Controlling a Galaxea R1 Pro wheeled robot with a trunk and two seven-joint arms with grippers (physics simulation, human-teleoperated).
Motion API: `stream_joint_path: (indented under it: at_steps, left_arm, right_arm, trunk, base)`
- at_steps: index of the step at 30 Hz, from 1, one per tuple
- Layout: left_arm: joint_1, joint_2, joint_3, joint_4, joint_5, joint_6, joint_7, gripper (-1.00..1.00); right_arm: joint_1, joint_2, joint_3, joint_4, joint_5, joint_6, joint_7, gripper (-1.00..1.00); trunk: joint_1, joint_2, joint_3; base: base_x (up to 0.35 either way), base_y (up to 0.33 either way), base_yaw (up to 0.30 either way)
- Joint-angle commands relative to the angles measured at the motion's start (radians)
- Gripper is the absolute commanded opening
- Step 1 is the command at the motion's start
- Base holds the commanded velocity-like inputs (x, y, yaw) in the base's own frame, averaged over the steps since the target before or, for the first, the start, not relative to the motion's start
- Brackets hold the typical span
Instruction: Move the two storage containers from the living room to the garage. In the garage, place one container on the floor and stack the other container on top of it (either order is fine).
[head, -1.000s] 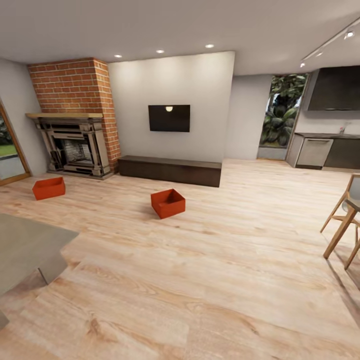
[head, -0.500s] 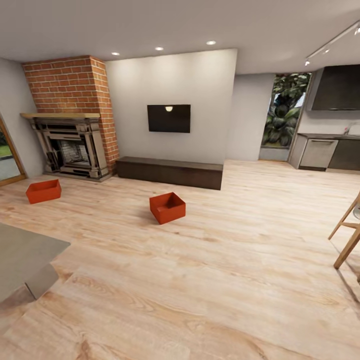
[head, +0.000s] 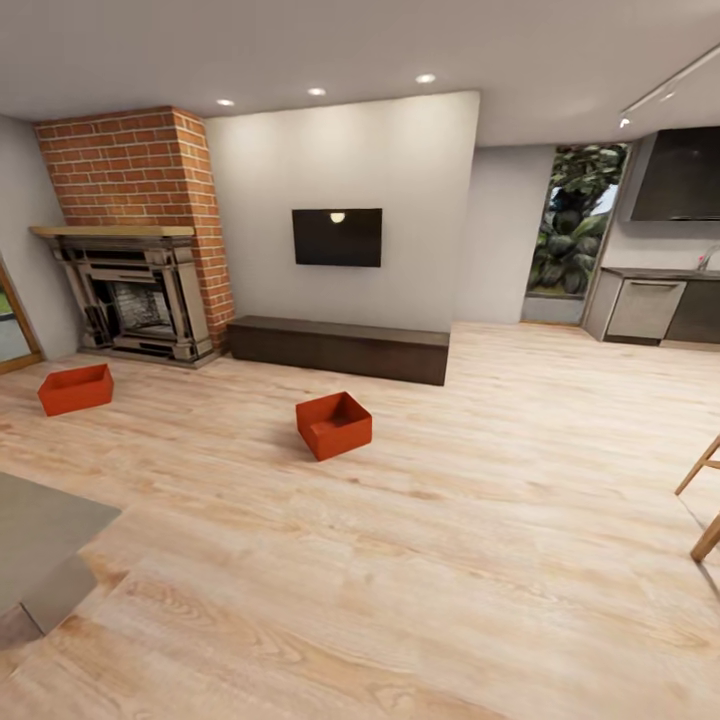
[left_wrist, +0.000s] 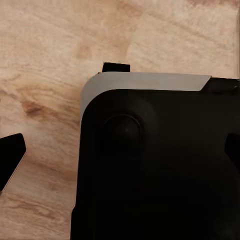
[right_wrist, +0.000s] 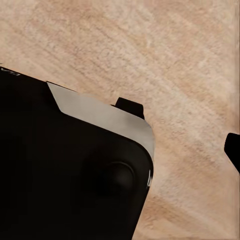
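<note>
Living room, head view: one bin (head: 75, 389) sits at left-centre before the fireplace (head: 135, 300); the second bin (head: 334, 425) lies mid-frame, turned diagonally on the planks (head: 450, 560), well ahead and slightly left. Neither arm looks clearly nearer, and both grippers are open and empty.

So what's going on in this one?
Nothing is being handled yet. The robot is in the living room, looking at two orange-red storage containers on the wood floor: one in front of the low dark cabinet, the other near the brick fireplace. Both wrist views look down past the robot's dark body at bare planks.
</note>
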Motion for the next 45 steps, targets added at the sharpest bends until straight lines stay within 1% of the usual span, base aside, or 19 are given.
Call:
stream_joint_path:
  at_steps: [1, 45]
  left_arm:
    - [0.000, 0.000, 0.001, -0.001, 0.008, -0.002, 0.000, 1.00]
    - [0.000, 0.000, 0.001, -0.001, 0.008, -0.002, 0.000, 1.00]
  right_arm:
    - [-0.001, 0.001, 0.009, 0.002, -0.009, -0.005, -0.002, 1.00]
    - [-0.001, 0.000, 0.009, 0.002, -0.010, -0.005, -0.002, 1.00]
  trunk:
    - [0.001, 0.000, -0.001]
    - [0.001, 0.000, -0.001]
  base:
    - [0.324, 0.000, 0.000]
    - [0.324, 0.000, 0.000]
